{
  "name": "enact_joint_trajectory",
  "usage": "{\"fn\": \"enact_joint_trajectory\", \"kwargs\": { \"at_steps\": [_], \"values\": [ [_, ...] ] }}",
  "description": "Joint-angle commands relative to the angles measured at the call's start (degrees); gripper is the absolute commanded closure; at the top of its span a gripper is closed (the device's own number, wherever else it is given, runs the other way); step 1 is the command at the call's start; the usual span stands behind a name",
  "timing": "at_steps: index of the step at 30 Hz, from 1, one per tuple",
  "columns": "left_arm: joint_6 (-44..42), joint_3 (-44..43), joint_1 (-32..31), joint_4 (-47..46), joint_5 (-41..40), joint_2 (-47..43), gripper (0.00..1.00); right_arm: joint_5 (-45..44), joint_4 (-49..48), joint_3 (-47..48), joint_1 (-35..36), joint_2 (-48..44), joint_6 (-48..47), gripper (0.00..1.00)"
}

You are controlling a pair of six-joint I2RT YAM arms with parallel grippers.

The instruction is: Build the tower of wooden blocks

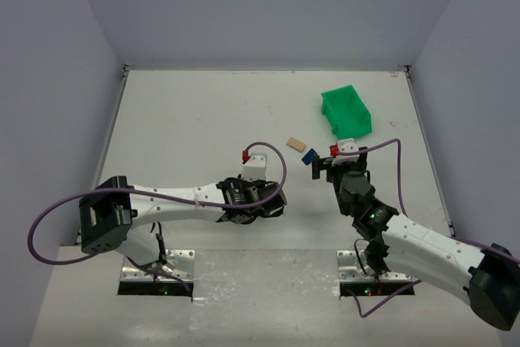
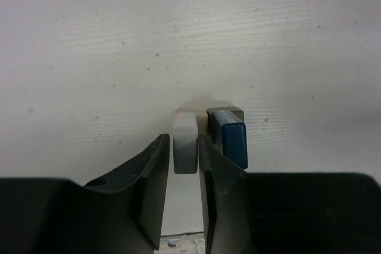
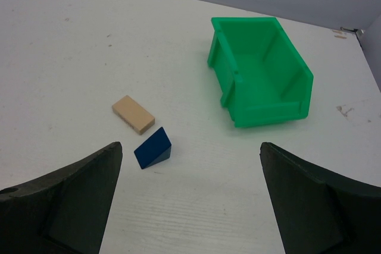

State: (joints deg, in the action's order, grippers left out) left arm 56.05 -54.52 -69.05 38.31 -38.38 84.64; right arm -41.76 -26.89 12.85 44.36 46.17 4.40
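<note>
In the left wrist view my left gripper (image 2: pixel 184 140) is nearly closed around a pale grey block (image 2: pixel 185 129), with the jaws against its sides. A dark blue block (image 2: pixel 234 141) stands right beside it on the right, and a tan piece (image 2: pixel 202 110) shows behind. From above, the left gripper (image 1: pixel 253 199) points down and hides these blocks. My right gripper (image 3: pixel 190 147) is wide open and empty. Ahead of it to the left lie a dark blue wedge (image 3: pixel 153 149) and a tan plank (image 3: pixel 133 114), both loose on the table; they also show from above, the wedge (image 1: pixel 308 155) and plank (image 1: pixel 296 144).
A green plastic bin (image 3: pixel 262 81) lies on the table at the far right, its opening toward the right gripper (image 1: pixel 333 170); it also shows from above (image 1: pixel 345 111). Grey walls close the table on three sides.
</note>
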Motion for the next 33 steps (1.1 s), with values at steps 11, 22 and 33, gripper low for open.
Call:
{"fn": "enact_joint_trajectory", "kwargs": {
  "at_steps": [11,22,33],
  "values": [
    [0.4,-2.8,-1.2,0.2,-2.1,-1.2,0.74,-0.2,-2.5,0.5,-0.4,0.1,0.7,0.01],
    [1.4,-4.3,-2.5,2.6,-4.8,-2.7,0.72,0.5,-2.5,0.8,-0.7,0.2,0.8,0.01],
    [0.5,-6.0,-2.6,1.7,-8.1,-7.2,0.72,2.9,-1.1,1.5,-0.7,-0.2,1.6,0.01]
  ]
}}
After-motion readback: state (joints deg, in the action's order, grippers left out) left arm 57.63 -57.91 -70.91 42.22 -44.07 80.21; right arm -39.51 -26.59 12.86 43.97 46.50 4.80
